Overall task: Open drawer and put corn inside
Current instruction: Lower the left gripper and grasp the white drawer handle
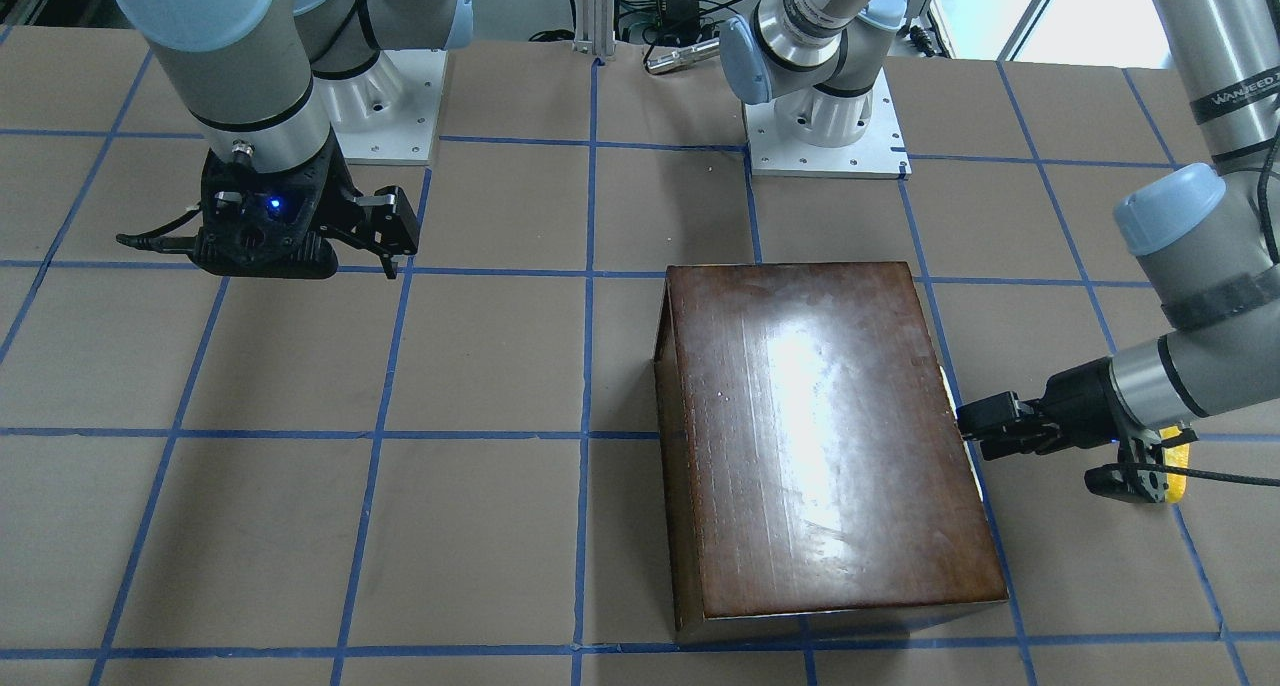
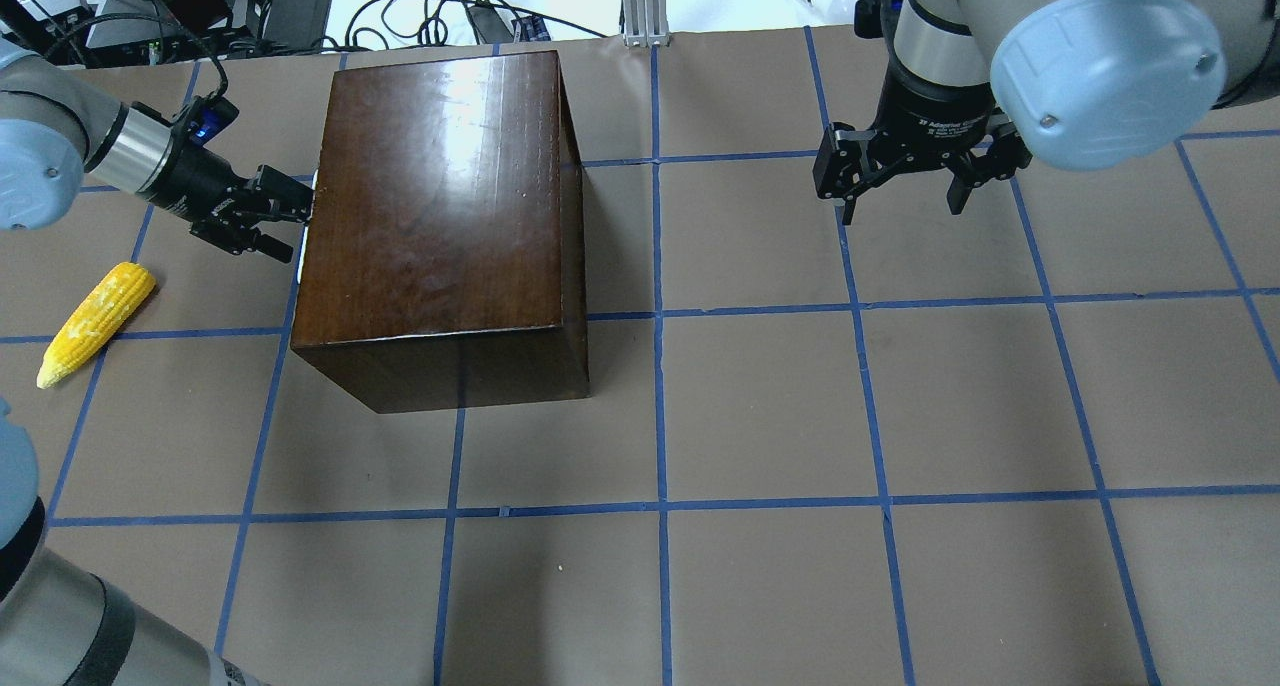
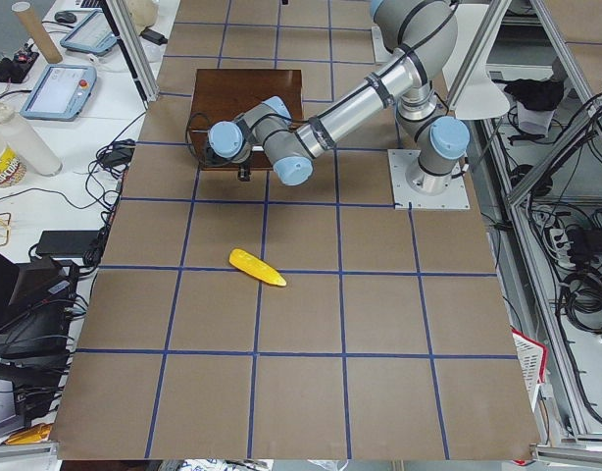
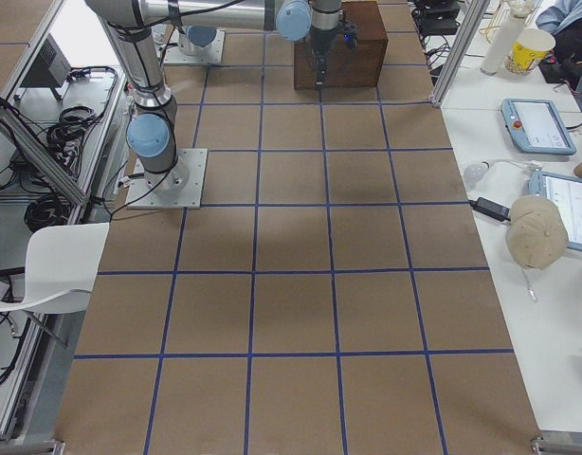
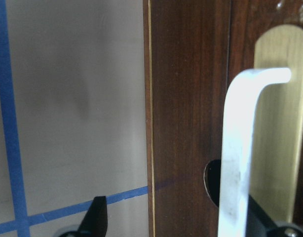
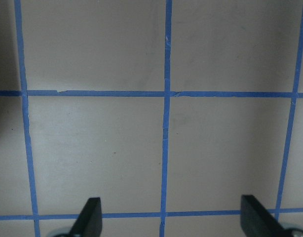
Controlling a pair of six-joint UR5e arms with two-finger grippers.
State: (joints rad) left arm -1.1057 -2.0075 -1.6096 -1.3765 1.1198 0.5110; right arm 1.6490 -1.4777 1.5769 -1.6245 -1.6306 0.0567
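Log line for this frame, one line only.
left pincer: open, at handle | drawer: shut | corn: on table, beside box | right pincer: open, over table

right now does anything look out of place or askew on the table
Nothing looks spilled or damaged. The box sits slightly skewed to the blue tape grid, and the corn lies diagonally on the table beside it, not yet inside. The left gripper straddles the drawer handle.

Glossy dark-brown box [image 2: 440, 196], bumpy yellow corn [image 2: 97, 321] beside the black left gripper [image 2: 292, 222], tan table [image 2: 900, 416] gridded in blue.
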